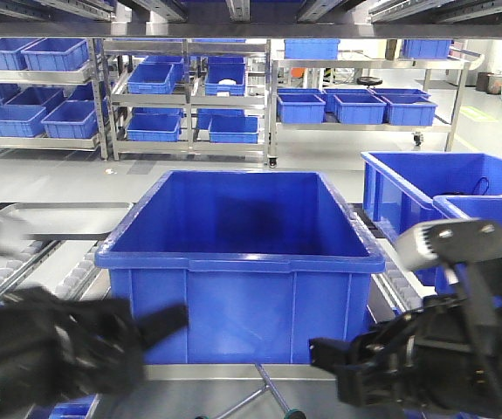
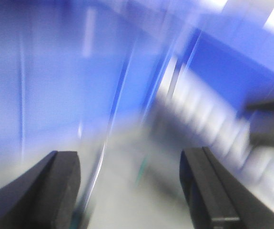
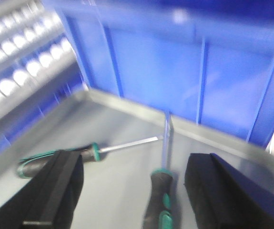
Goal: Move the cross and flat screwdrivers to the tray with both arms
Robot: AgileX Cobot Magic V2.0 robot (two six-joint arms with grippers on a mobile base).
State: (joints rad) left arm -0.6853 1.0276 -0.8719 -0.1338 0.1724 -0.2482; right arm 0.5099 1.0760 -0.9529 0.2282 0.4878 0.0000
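Two screwdrivers with black-and-green handles lie on a grey surface with a raised metal rim, just in front of the big blue bin. One screwdriver lies crosswise, its handle partly hidden behind my right gripper's left finger. The other screwdriver points toward the bin; the first one's tip meets its shaft. Their shafts show at the bottom of the front view. My right gripper is open and empty above them, and it shows low right in the front view. My left gripper is open and empty; its view is motion-blurred. It shows low left in the front view.
A roller conveyor runs beside the grey surface. More blue bins stand at the right. Metal shelves with blue crates fill the background.
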